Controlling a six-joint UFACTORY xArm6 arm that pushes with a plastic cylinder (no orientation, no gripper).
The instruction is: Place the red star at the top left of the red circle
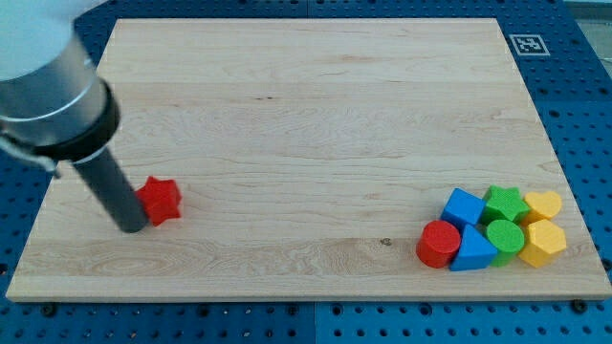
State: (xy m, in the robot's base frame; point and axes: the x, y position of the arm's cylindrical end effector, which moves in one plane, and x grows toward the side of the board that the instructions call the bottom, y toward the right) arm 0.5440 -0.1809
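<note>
The red star (161,200) lies near the board's left edge, low in the view. My tip (131,227) rests on the board just left of it and slightly lower, touching or almost touching its left side. The red circle (439,244) lies far to the right, at the left end of a cluster of blocks near the board's bottom right corner.
The cluster holds a blue cube (464,206), a blue triangle (473,250), a green star (505,203), a green circle (505,236), a yellow heart (544,204) and a yellow hexagon (543,243). The wooden board (316,105) lies on a blue pegboard.
</note>
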